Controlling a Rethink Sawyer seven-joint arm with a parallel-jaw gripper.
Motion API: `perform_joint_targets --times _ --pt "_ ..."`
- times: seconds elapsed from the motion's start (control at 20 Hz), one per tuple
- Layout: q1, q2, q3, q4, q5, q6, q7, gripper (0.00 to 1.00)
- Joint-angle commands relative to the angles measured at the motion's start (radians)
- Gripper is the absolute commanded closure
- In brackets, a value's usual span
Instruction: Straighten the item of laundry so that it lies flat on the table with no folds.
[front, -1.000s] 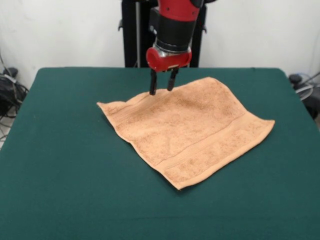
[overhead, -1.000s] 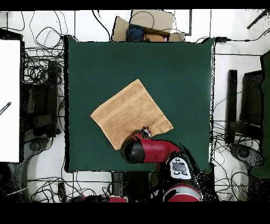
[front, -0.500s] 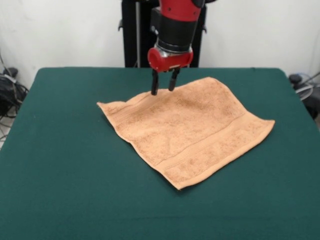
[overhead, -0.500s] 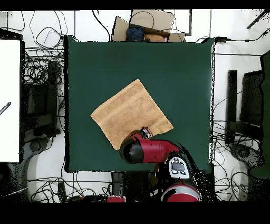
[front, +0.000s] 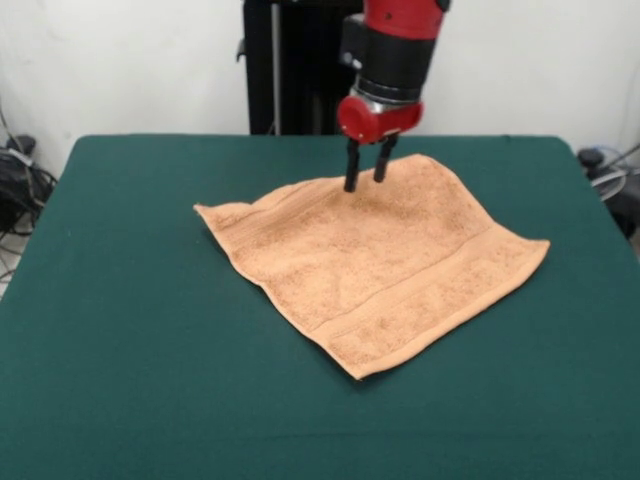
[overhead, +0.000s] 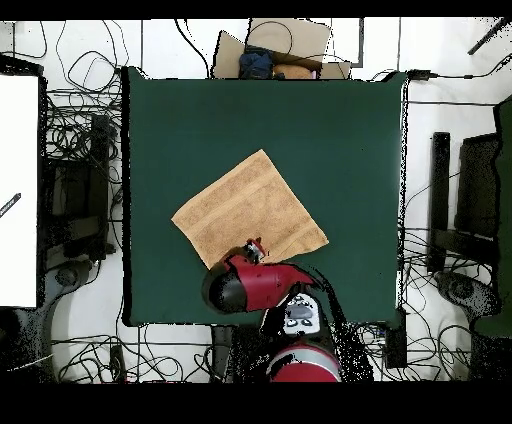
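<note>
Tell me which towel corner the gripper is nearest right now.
The towel's far corner, toward the pedestal in the front view. The open gripper hangs some way from it; the other three corners lie farther away.

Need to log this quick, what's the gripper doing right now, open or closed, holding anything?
Gripper: open, holding nothing, fingers pointing down at the towel near its far edge.

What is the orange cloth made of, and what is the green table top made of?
The towel looks like soft terry cotton: its surface is fuzzy and nubbly, with a smoother woven band near one hem. The table seems covered in a dark green cloth, matte and flat like felt, though the exact fabric cannot be told from here.
</note>
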Motion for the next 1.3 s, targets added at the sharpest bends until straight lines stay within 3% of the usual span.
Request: perform_joint_targets --times 0.05,0.5,0.8,1.0,1.3 --pt "0.022 0.018 0.027 0.040 0.042 -0.053 0.266 0.00" --pt "-0.018 0.058 0.035 0.045 0.014 -0.118 0.261 0.00" --pt "-0.045 0.187 0.016 0.012 -0.034 -0.311 0.249 0.00" --pt "-0.027 0.322 -0.035 -0.035 -0.038 -0.477 0.226 0.00" --pt "-0.023 0.373 -0.047 -0.056 -0.012 -0.528 0.197 0.00"
